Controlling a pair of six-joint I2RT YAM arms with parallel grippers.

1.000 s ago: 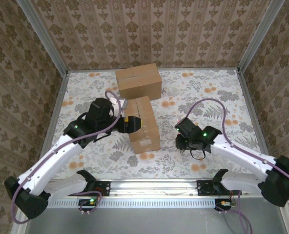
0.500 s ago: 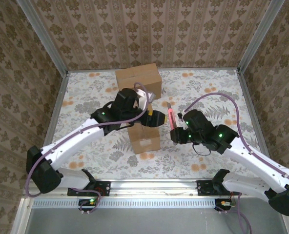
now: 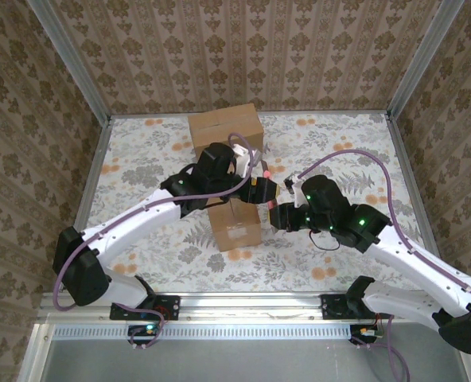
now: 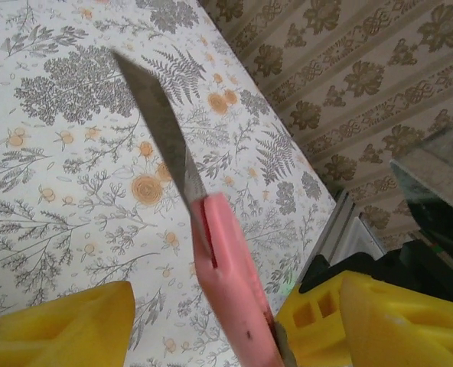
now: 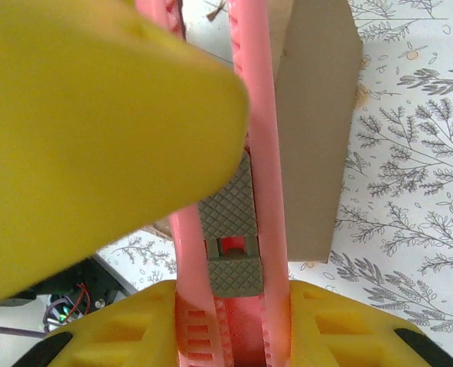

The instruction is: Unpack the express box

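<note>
Express box [image 3: 237, 225] stands at centre frame, below a second carton [image 3: 225, 131]. Right gripper [image 3: 278, 213] clamps the pink utility knife [image 4: 230, 290], blade exposed. Left gripper [image 4: 238, 310] straddles the handle, jaws apart, not gripping. Recommendation: close squarely on the handle, clear of the blade, before the right gripper releases.

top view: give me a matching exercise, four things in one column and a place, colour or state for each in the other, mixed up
1 knife
2 wide box
3 long box
4 left gripper

a open
b pink
c at the far end
d in the middle, partly covered

Pairs: 1-b, 2-c, 3-d, 4-a
</note>
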